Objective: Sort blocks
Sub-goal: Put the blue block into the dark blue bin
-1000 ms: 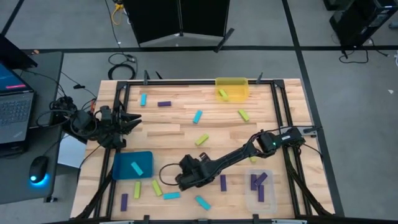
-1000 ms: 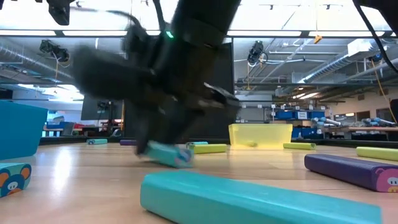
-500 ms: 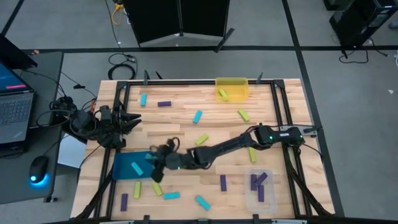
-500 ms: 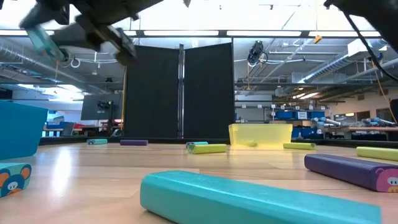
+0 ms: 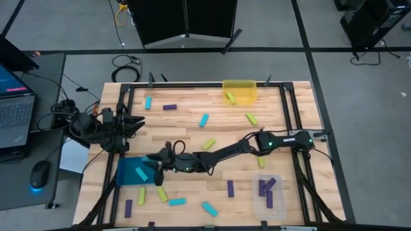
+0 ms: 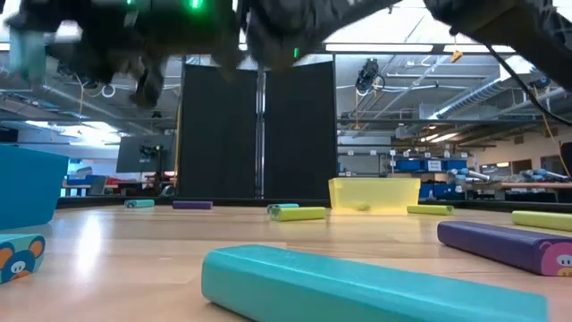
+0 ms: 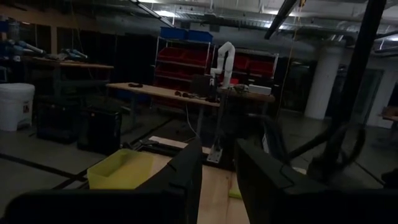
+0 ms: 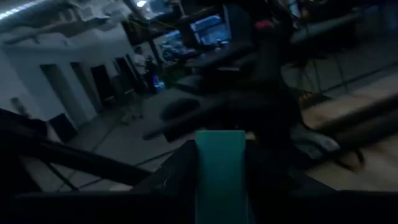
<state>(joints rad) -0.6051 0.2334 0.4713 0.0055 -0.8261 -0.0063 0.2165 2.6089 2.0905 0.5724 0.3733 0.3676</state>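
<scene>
The right tool (image 5: 156, 162) grips a cyan block (image 8: 219, 167) above the teal bin (image 5: 126, 172); release only once centred over it.

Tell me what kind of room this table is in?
Probably a robotics lab or workshop: exposed ducts and strip lights overhead, workbenches and red shelving behind the table, and a laptop beside it.
</scene>
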